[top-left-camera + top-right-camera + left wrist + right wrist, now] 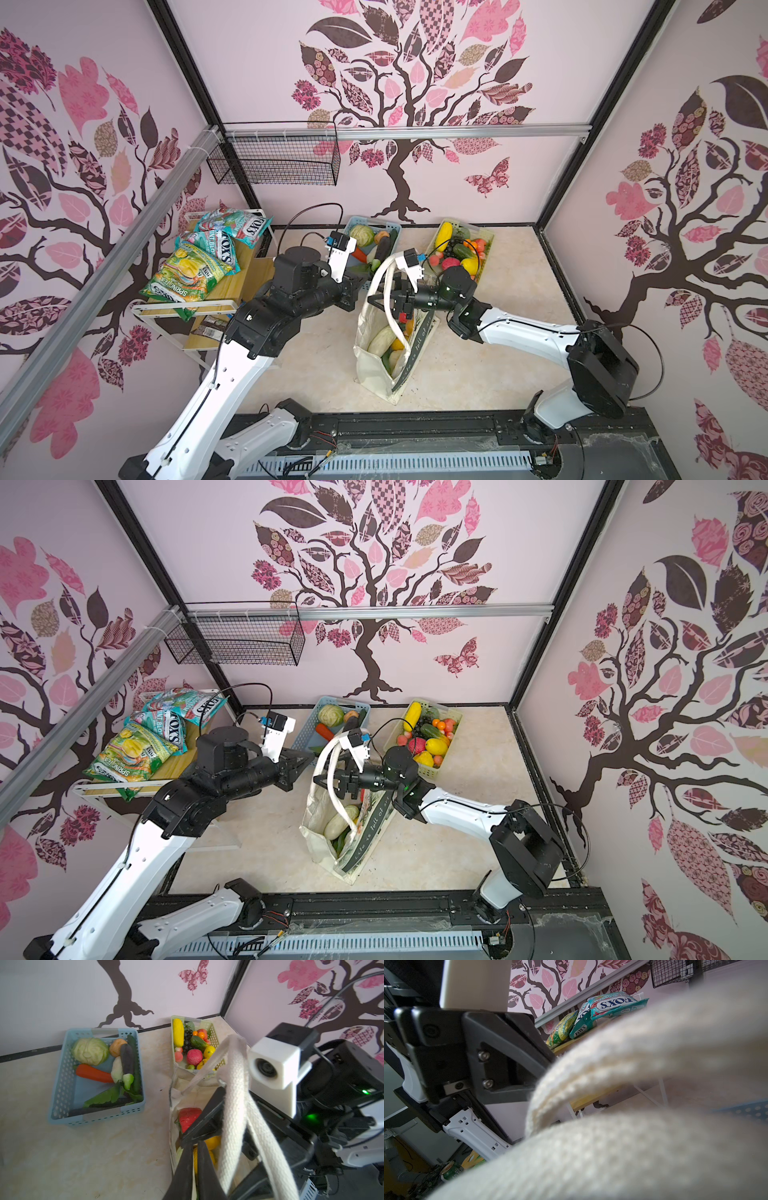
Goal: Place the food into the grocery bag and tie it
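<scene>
Above the cream canvas tote [316,812], my left gripper [196,1145] seems pressed together; my right gripper [322,782] gapes, woven straps [234,1105] draped over.

The grocery bag [374,374] stood open on the bench [498,353], food [380,338] inside, its straps [388,286] draped over the right gripper [374,302].
</scene>
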`<state>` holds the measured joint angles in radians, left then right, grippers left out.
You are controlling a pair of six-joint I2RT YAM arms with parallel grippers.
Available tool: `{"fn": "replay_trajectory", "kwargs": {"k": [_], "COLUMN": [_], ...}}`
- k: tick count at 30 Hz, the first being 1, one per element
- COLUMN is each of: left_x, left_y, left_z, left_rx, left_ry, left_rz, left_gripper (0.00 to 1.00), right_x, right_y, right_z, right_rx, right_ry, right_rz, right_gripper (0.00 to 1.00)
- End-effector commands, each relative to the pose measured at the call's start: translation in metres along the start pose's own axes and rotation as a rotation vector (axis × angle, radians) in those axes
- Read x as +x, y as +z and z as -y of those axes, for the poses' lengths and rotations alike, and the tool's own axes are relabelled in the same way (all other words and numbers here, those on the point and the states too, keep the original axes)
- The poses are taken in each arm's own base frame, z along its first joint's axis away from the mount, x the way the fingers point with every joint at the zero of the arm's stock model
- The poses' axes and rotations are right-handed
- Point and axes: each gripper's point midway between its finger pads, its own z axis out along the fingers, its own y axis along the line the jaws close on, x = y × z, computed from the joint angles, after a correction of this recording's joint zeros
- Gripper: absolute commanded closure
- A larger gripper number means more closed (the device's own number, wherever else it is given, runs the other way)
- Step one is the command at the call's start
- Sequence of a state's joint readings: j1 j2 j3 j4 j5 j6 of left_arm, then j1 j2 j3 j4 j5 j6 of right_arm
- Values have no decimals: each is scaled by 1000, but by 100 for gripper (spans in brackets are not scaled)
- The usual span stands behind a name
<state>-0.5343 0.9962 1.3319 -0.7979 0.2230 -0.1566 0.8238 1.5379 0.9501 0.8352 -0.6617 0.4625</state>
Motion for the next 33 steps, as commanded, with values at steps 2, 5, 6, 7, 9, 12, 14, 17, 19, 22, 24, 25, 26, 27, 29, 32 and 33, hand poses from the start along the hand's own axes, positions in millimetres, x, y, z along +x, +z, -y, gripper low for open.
{"fn": "replay_trajectory", "kwargs": {"k": [2, 5, 6, 7, 9, 12, 14, 17, 19, 22, 24, 25, 26, 27, 29, 32, 33], "left_x": [10, 12, 13, 13, 10, -1, -10, -19, -19, -14, -12, -12, -13, -16, -21, -21, -19], "left_y": [2, 5, 6, 5, 3, -3, -9, -12, -4, 16, 34, 43, 50, 57, 67, 76, 78], "left_z": [28, 26, 25, 26, 28, 12, -6, -24, -26, -28, -23, -17, -9, -2, 6, 8, 9], "left_rx": [125, 116, 111, 116, 125, 26, -51, -96, -82, -60, -5, 48, 102, 158, 221, 259, 272], "left_ry": [74, 75, 72, 74, 73, 55, 17, -58, -87, -118, -136, -147, -157, -169, -185, -149, -123], "left_rz": [-26, -38, -41, -38, -25, 19, 51, 91, 82, 30, -11, -35, -51, -64, -74, -81, -81], "left_gripper": [90, 90, 90, 90, 90, 85, 81, 66, 58, 51, 47, 45, 44, 43, 40, 40, 41], "right_x": [-14, -12, -12, -12, -11, -10, -9, -7, -6, -6, -6, -6, -6, -6, -6, -8, -8], "right_y": [2, 2, 2, 2, 2, 0, -3, -7, -9, -12, -12, -13, -13, -13, -14, -17, -18], "right_z": [-14, -16, -16, -16, -18, -22, -24, -26, -28, -31, -35, -35, -36, -37, -39, -44, -45], "right_rx": [-40, -50, -52, -54, -64, -77, -74, -68, -67, -70, -81, -84, -87, -90, -96, -104, -106], "right_ry": [-17, -12, -11, -10, -8, -12, -19, -29, -36, -47, -51, -52, -53, -55, -63, -78, -81], "right_rz": [40, 38, 37, 36, 32, 27, 25, 15, 10, 4, 0, 0, -2, -3, -4, -3, -3], "right_gripper": [38, 43, 47, 52, 60, 68, 71, 72, 72, 72, 72, 72, 72, 73, 73, 73, 73]}}
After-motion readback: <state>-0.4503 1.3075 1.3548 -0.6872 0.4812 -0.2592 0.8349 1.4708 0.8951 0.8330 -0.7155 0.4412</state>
